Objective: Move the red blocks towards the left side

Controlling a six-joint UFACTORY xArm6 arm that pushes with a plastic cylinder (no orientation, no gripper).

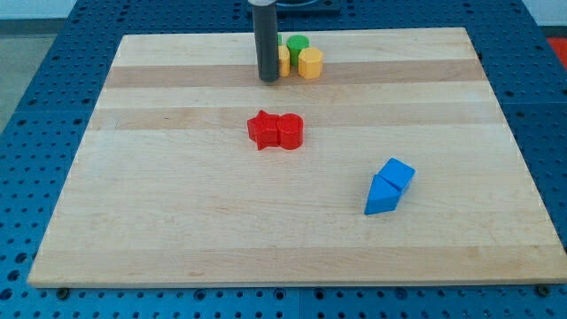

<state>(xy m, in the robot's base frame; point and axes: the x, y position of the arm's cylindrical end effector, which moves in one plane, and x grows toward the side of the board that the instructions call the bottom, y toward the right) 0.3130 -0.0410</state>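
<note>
Two red blocks sit touching near the board's middle: a star-shaped one [262, 129] on the left and a round one [290, 130] on the right. My tip [268, 79] is at the view's top, above the red pair and well apart from them. It stands just left of a cluster of a yellow hexagonal block [310, 63], a green round block [297, 43] and another yellow block [283, 60] partly hidden behind the rod.
Two blue blocks touch at the lower right: a cube-like one [397, 174] and a wedge [382, 197]. The wooden board [177, 221] lies on a blue perforated table [27, 80].
</note>
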